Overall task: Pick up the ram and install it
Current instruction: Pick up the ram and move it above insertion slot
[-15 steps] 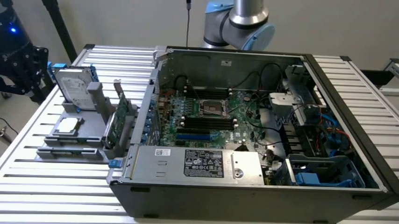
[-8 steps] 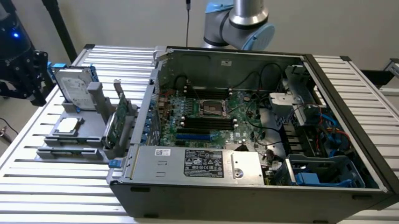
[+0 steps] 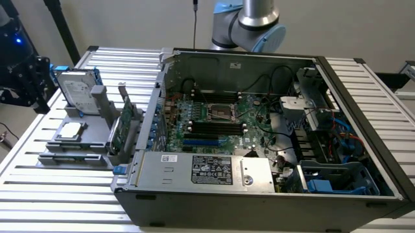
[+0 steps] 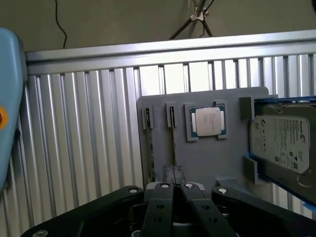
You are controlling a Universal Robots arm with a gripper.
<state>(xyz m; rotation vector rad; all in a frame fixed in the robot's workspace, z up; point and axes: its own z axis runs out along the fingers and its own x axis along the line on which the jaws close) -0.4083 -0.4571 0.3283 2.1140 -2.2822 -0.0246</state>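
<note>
The ram [image 4: 174, 143] stands on edge as a thin dark line in a slot of the grey holder [image 4: 207, 158], beside the CPU [image 4: 207, 121]. My gripper [image 4: 174, 170] hangs well above the holder, in line with the ram's near end. Its black fingers [image 4: 163, 197] are pressed together with nothing between them. The open computer case [image 3: 259, 131] lies on the slatted table, with black memory slots [image 3: 217, 127] on its green motherboard. The arm's grey and blue joint [image 3: 253, 22] rises behind the case.
A green expansion card [image 3: 123, 124] with a metal bracket stands in the holder's outer slot, next to the ram. A silver hard drive [image 3: 77, 92] with blue rails sits at the holder's other end. The case's power supply [image 3: 207, 170] and drive cage [image 3: 337, 179] line its near side.
</note>
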